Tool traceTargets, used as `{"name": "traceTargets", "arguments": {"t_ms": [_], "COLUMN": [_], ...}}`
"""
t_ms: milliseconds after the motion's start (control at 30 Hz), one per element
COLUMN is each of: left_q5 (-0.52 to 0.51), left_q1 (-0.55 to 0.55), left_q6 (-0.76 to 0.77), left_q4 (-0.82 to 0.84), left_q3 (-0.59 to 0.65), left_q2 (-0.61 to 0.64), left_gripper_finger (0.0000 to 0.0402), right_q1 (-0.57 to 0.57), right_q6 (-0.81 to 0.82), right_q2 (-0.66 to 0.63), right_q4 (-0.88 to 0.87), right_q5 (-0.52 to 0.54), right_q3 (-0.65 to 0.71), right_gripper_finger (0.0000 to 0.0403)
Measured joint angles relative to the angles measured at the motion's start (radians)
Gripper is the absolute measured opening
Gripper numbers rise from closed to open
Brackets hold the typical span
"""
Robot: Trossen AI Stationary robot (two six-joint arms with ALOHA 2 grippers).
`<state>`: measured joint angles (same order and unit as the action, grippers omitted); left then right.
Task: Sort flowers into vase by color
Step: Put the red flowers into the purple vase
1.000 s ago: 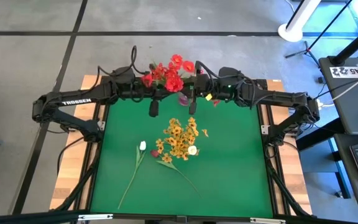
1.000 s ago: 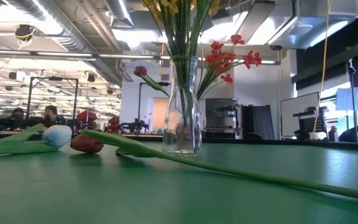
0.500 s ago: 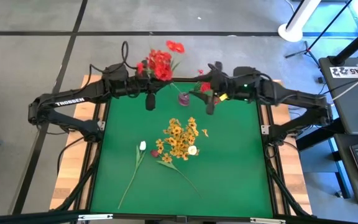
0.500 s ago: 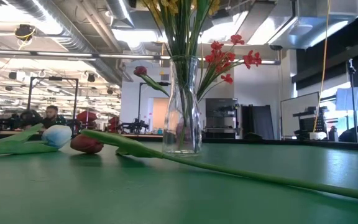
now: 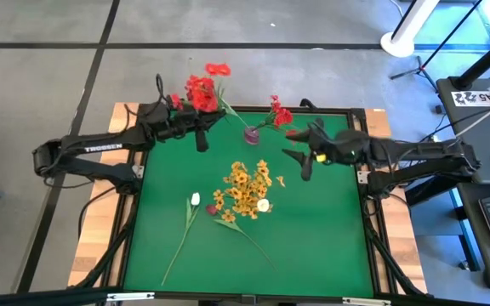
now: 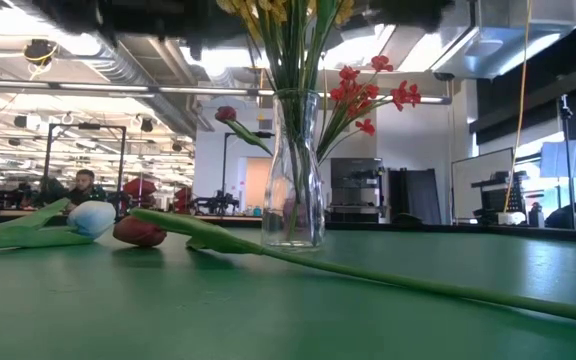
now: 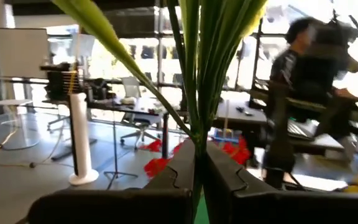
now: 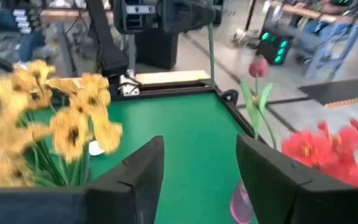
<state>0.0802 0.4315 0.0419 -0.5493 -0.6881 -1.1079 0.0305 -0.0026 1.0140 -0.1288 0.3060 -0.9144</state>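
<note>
Green table (image 5: pixel 313 229), loose flowers (image 5: pixel 243 189), vase (image 6: pixel 293 170)

The vase (image 6: pixel 293 170) is clear glossy glass. The tabletop (image 5: pixel 313 238) wears a matt green cloth-like cover, with bare pale wood along its edges. The flowers (image 5: pixel 243 189) look like plastic or fabric, their stems smooth.

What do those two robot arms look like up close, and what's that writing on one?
Both arms are dark, slim and jointed, with black cables looping near the wrists. The left arm carries white TROSSEN lettering; the right arm shows none. Each ends in a two-fingered black pincer: left pincer, right pincer.
</note>
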Motion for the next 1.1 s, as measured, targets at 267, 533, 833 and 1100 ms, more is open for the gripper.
{"name": "traceTargets", "arguments": {"t_ms": [267, 533, 833, 1100], "left_q5": [0.023, 0.053, 0.078, 0.181], "left_q1": [0.079, 0.114, 0.110, 0.086], "left_q6": [0.068, 0.096, 0.114, 0.055], "left_q4": [-0.229, -0.392, -0.500, -0.459], "left_q3": [0.082, 0.082, 0.076, -0.014], "left_q2": [-0.123, -0.297, -0.405, -0.464], "left_gripper_finger": [0.0007, 0.0007, 0.0007, 0.0007], "right_q1": [0.098, 0.114, 0.114, 0.114], "right_q6": [-0.004, -0.055, -0.055, -0.055], "right_q2": [-0.212, -0.316, -0.318, -0.308], "right_q4": [0.310, 0.516, 0.551, 0.539], "right_q5": [0.170, 0.188, 0.213, 0.225], "right_q3": [0.306, 0.473, 0.533, 0.533], "right_gripper_finger": [0.0182, 0.0182, 0.0182, 0.0182]}}
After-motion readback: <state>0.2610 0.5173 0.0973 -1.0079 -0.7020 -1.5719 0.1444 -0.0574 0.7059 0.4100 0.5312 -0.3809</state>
